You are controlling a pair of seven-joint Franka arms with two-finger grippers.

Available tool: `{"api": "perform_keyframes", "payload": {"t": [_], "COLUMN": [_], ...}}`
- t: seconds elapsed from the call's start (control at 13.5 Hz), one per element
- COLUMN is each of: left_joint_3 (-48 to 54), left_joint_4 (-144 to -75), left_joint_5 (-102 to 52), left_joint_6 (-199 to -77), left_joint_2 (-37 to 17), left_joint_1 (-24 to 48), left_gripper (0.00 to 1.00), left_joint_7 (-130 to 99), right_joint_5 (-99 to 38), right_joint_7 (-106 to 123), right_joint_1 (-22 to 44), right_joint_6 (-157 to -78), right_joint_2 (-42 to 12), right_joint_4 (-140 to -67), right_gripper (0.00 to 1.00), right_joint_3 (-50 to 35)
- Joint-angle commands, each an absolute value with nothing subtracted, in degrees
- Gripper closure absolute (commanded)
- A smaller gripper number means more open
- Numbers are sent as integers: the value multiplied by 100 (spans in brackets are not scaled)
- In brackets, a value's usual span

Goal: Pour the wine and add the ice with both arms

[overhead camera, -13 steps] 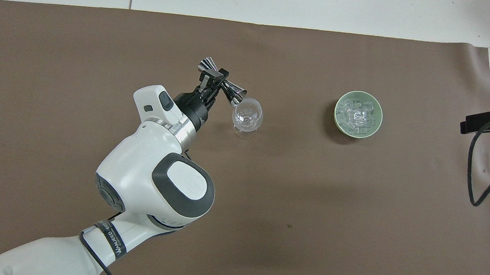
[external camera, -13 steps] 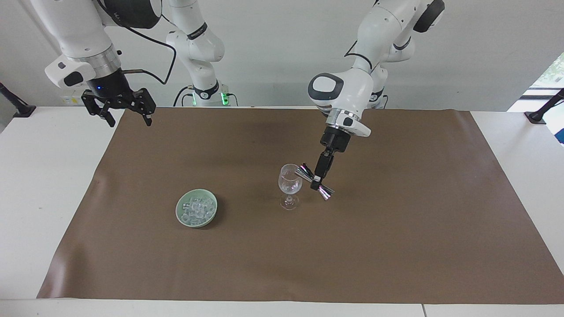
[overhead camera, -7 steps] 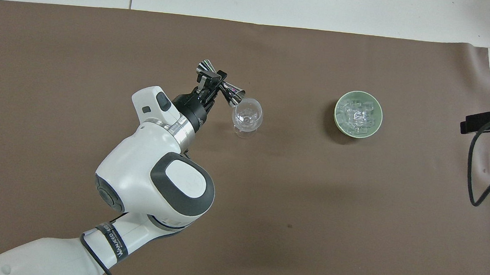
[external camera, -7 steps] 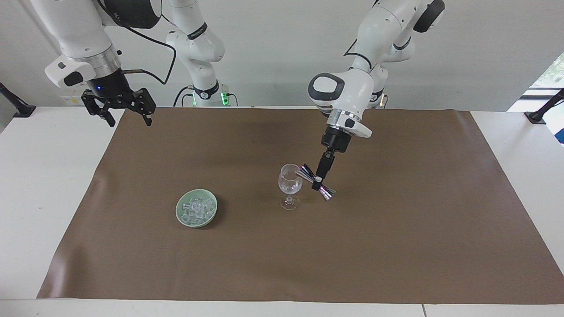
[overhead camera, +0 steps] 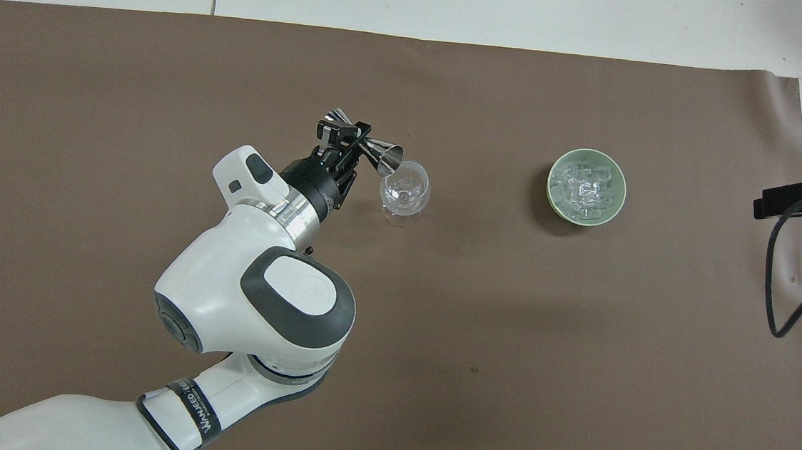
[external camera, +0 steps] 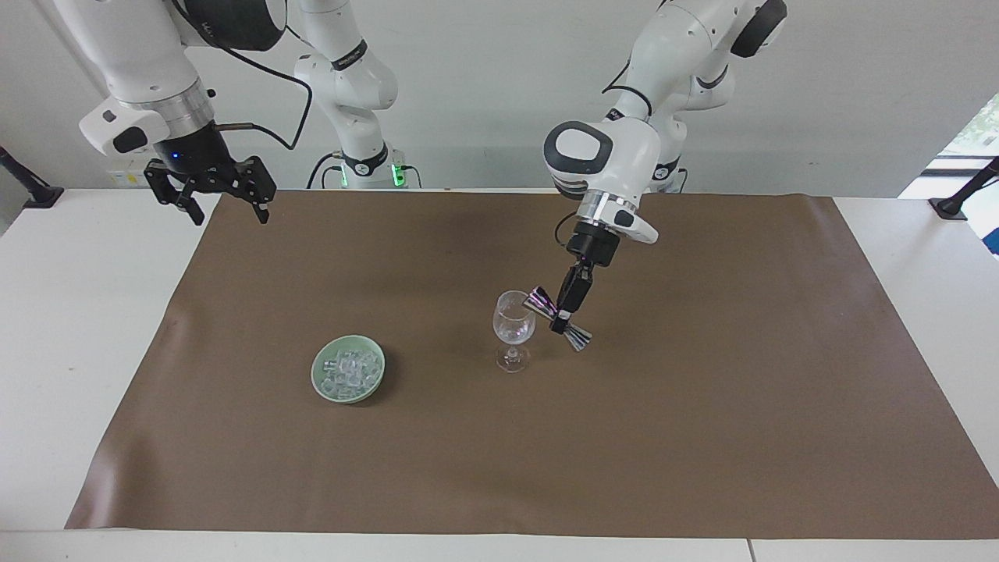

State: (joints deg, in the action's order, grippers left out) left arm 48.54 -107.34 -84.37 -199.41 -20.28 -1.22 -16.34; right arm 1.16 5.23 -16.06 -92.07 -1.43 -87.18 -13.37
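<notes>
Since a second ago, the left arm's elbow rises a little and the metal measuring cup (external camera: 559,318) tips less steeply beside the wine glass (external camera: 513,328). From the facing view, the left gripper (external camera: 563,317) is squeezed tight on the thin waist of the measuring cup, with one end at the glass rim. That cup is shiny, hard and slick, shaped like two small cones joined at their points, so the narrow middle looks like the safest place to hold. The glass is thin and clear, on a skinny stem, and would likely break or tip with a bump. The right gripper (external camera: 223,201) hangs with its fingers spread wide and holds nothing; that arm waits over the table edge near its base.

From the overhead view, the ice (overhead camera: 585,188) sits heaped in a pale green bowl (overhead camera: 553,192), toward the right arm's end of the table, well apart from the glass. The cubes look small, hard and slippery. One is best pinched on two flat sides. The brown mat (overhead camera: 578,339) looks smooth and dull.
</notes>
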Motion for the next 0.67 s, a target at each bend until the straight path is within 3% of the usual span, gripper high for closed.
{"api": "perform_keyframes", "payload": {"t": [0.0, 0.37, 0.59], "left_joint_3": [4948, 4957, 4905], "left_joint_4": [-10582, -10547, -10547], "left_joint_5": [-8779, -8982, -8982], "left_joint_6": [-19829, -19267, -18776], "left_joint_2": [-2039, -2030, -1969], "left_joint_1": [-237, -439, -588], "left_gripper": [100, 100, 100], "left_joint_7": [-1556, -1573, -1573], "right_joint_5": [35, 9, -9], "right_joint_7": [642, -310, -1169], "right_joint_1": [-1696, -1591, -1336], "right_joint_6": [-9176, -9298, -9797], "right_joint_2": [-88, -18, -70], "right_joint_4": [-8789, -8955, -9447], "right_gripper": [0, 0, 0], "right_joint_3": [-1345, -1371, -1371]}}
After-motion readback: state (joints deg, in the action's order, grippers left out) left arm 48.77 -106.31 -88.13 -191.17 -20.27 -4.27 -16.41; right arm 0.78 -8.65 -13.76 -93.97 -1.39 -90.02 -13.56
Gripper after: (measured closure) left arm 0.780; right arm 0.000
